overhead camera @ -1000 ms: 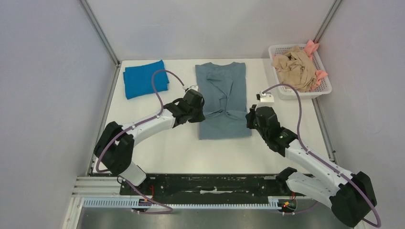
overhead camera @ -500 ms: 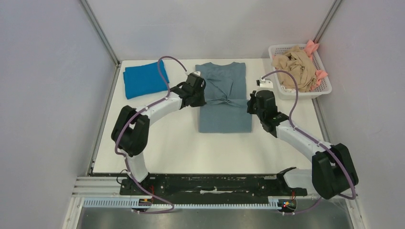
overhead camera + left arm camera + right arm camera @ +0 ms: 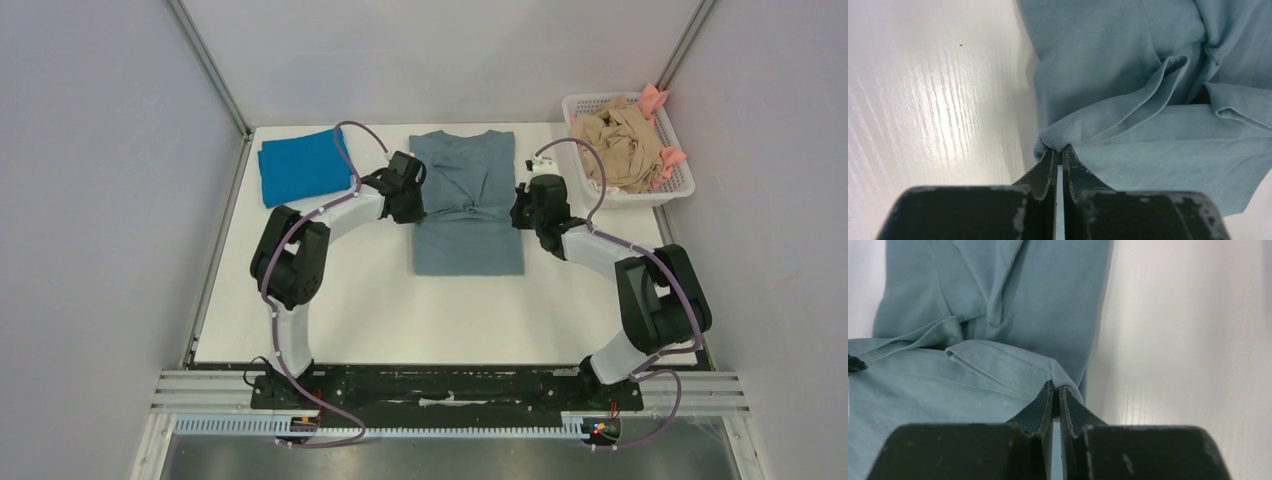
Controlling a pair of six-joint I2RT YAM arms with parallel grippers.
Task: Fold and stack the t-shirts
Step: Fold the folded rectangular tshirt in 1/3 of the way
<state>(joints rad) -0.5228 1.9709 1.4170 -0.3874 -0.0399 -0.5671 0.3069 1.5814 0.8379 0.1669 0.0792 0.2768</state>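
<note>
The grey-blue t-shirt [image 3: 468, 200] lies flat mid-table, its lower part folded up toward the collar. My left gripper [image 3: 413, 205] is shut on its left hem corner [image 3: 1055, 137]. My right gripper [image 3: 520, 208] is shut on its right hem corner [image 3: 1060, 377]. Both hold the hem a little above the shirt's middle. A bright blue t-shirt [image 3: 303, 165] lies folded at the far left. Beige [image 3: 615, 140] and pink [image 3: 655, 100] shirts lie crumpled in the basket.
A white plastic basket [image 3: 680, 185] stands at the far right corner. Grey walls close in the table on three sides. The arm bases and a black rail [image 3: 440, 385] run along the near edge.
Both grippers have carried the grey-blue shirt's hem away from the near edge toward the collar, and both arms have stretched further out.
</note>
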